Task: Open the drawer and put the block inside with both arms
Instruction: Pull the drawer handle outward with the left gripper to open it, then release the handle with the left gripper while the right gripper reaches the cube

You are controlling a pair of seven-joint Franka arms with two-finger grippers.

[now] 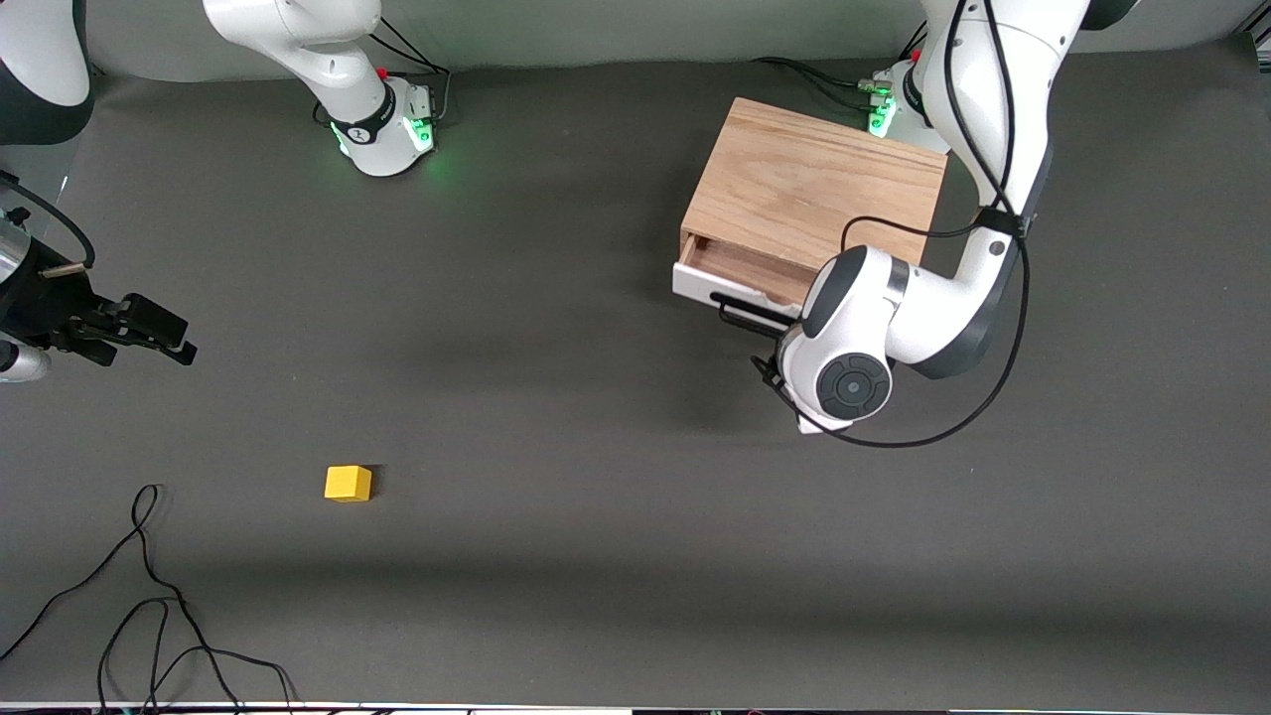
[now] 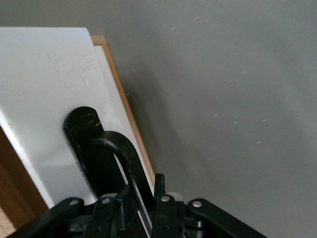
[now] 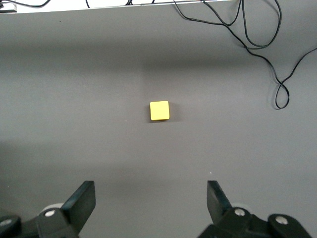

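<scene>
The drawer (image 1: pixel 707 280) is pulled partly out of the light-wood box (image 1: pixel 814 184), showing its wood interior. My left gripper (image 2: pixel 142 196) is shut on the drawer's black bar handle (image 2: pixel 121 151), which passes between its fingers in front of the white panel (image 2: pixel 49 94). In the front view the left wrist hides that gripper, and only part of the handle (image 1: pixel 743 313) shows. The yellow block (image 1: pixel 348 484) lies on the table toward the right arm's end. My right gripper (image 1: pixel 149 335) is open and empty, up in the air. In the right wrist view the block (image 3: pixel 159 110) lies ahead of the open right gripper (image 3: pixel 148 198).
Loose black cables (image 1: pixel 149 596) lie on the grey mat near the front edge at the right arm's end, nearer to the camera than the block. They also show in the right wrist view (image 3: pixel 257 34). The arms' green-lit bases (image 1: pixel 397 134) stand along the back.
</scene>
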